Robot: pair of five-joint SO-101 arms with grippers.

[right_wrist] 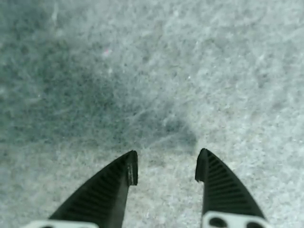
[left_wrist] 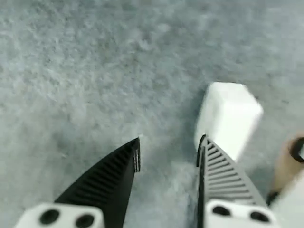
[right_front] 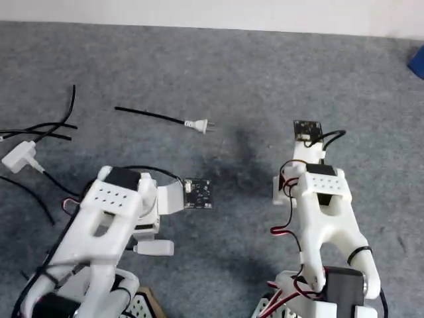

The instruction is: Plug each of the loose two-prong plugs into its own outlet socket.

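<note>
**Jaws released on both arms; no plug taken up yet**

1. White fitting (right_front: 18,156), near the left edge of the tabletop (right_front: 265,66), on a cord among loose black cords (right_front: 46,129). Whether it is a plug or a socket body I cannot tell.
2. Left jaws, at the near-left part of the tabletop: spread apart, grasping nothing. A white block (left_wrist: 228,118) lies just beside one of them, outside the gap. It is possibly a socket piece, but no slots can be seen.
3. Two-prong plug (right_front: 199,124), white-bodied, towards the far middle. It lies flat with the prongs pointing to the right edge and its black cord (right_front: 149,114) trailing left. It is well apart from both arms.
4. Right jaws, at the near-right part: spread apart over bare grey surface, nothing between them.

Step in hand, by judgement: the first pick-up, with no plugging begun. The next move calls for one set of jaws to travel to the plug, clench on its body with the prongs left free, then line them up with a socket's slots.
</note>
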